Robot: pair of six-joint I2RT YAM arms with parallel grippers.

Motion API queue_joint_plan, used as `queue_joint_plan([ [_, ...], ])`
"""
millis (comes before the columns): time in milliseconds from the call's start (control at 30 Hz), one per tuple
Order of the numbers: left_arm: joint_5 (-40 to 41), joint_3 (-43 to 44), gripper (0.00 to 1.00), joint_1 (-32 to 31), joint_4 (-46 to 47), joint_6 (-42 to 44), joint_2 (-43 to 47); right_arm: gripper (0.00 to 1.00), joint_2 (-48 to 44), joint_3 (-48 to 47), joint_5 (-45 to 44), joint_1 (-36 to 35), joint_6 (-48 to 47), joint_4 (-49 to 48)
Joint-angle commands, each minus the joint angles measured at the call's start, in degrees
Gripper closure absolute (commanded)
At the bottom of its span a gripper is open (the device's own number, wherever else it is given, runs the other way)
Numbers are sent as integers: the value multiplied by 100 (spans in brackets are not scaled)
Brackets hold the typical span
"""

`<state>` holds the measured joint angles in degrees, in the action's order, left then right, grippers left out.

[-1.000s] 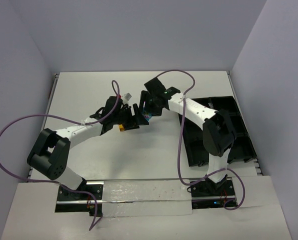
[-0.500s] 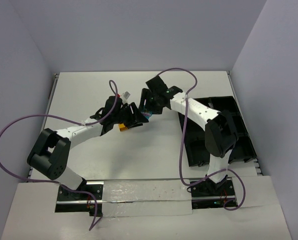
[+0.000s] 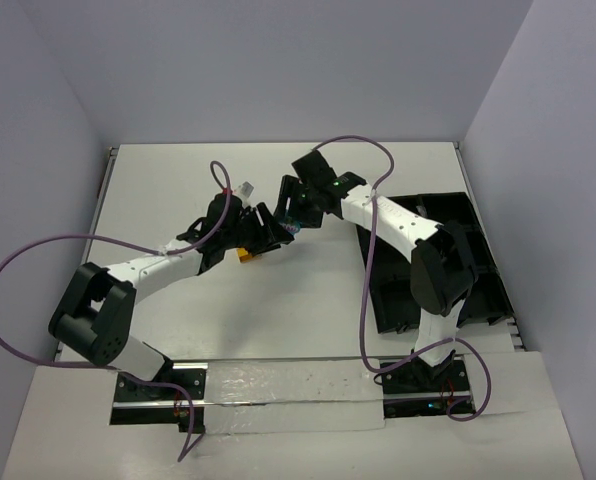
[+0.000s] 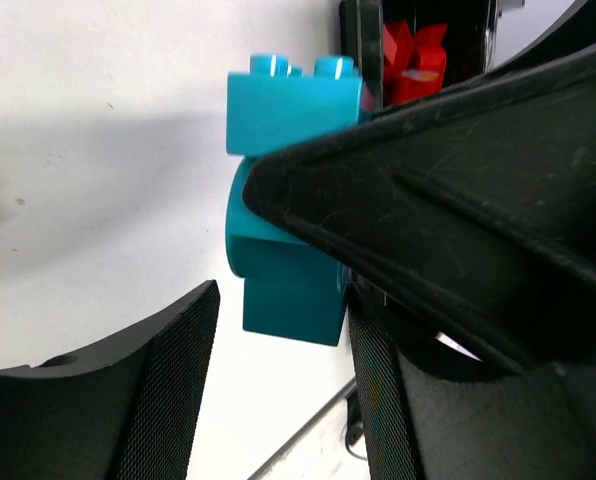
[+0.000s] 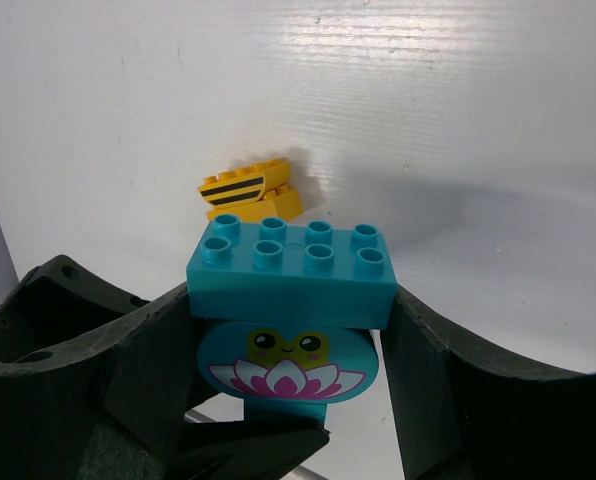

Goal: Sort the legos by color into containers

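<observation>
A cyan lego stack [image 5: 290, 275], a flat eight-stud brick on a round piece printed with a frog and lotus, is held off the table by my right gripper [image 5: 288, 300], shut on the top brick's two ends. In the top view both grippers meet mid-table: right gripper [image 3: 290, 214], left gripper [image 3: 266, 232]. In the left wrist view the stack [image 4: 283, 250] hangs with its lower end between the fingers of my open left gripper [image 4: 283, 295]; the right finger [image 4: 378, 380] is against it, the left one apart. A yellow-orange striped lego [image 5: 246, 189] lies on the table behind, also in the top view [image 3: 246, 256].
The black tray of bins [image 3: 483, 250] stands at the right, beside the right arm. Red legos [image 4: 414, 58] show in a black bin in the left wrist view. The right gripper's finger [image 4: 458, 190] crosses that view. Purple cables loop over both arms.
</observation>
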<state>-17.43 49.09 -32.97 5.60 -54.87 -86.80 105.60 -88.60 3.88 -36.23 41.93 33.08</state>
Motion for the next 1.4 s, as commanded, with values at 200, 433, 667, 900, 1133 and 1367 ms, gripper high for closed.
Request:
queue_joint_plan([
  [200,522,-161,37,1,190,86,371,53,-163,104,650,-51,277,-422],
  [433,549,-156,37,-7,217,94,469,53,-217,166,702,-60,305,-494],
  [667,512,-28,41,1,137,138,480,53,-259,139,667,-54,289,-443],
  [900,656,-44,14,-8,-11,190,635,53,-297,303,709,-53,359,-550],
  [1133,800,-118,18,-8,-7,224,791,52,-305,326,735,-60,372,-577],
  [1367,930,-96,27,-8,-2,240,823,53,-312,365,1005,-55,487,-739],
])
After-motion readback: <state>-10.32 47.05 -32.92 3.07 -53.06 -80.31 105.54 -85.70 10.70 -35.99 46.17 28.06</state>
